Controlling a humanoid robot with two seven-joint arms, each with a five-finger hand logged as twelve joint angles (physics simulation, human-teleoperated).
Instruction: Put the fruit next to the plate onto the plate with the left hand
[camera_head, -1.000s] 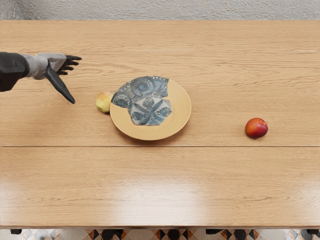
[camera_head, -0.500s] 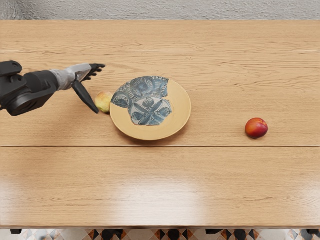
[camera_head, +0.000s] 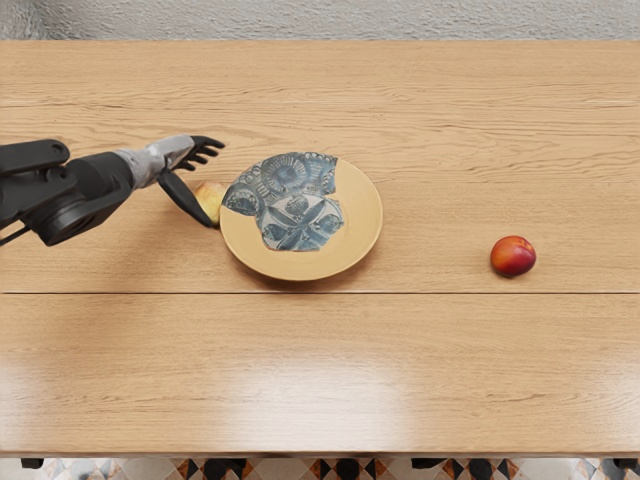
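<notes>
Yellow-green fruit (camera_head: 213, 192) sits on the table (camera_head: 320, 380) right at the plate's (camera_head: 362, 215) left rim, touching or nearly so, and not on the plate yet. From my head cam, the left hand (camera_head: 178, 160) comes in from the left edge w/ its dark forearm, and is just left of and above the fruit. Fingers (camera_head: 205, 148) are spread apart and point to the right, holding nothing. The long dark thumb (camera_head: 185, 193) angles down-right across the fruit's left side and hides part of it; I can't tell if it's actually touching. Plate is mustard yellow w/ a blue-grey pattern over its left and centre. A red-orange fruit (camera_head: 513, 256) lies well apart, on the right side of the table.
</notes>
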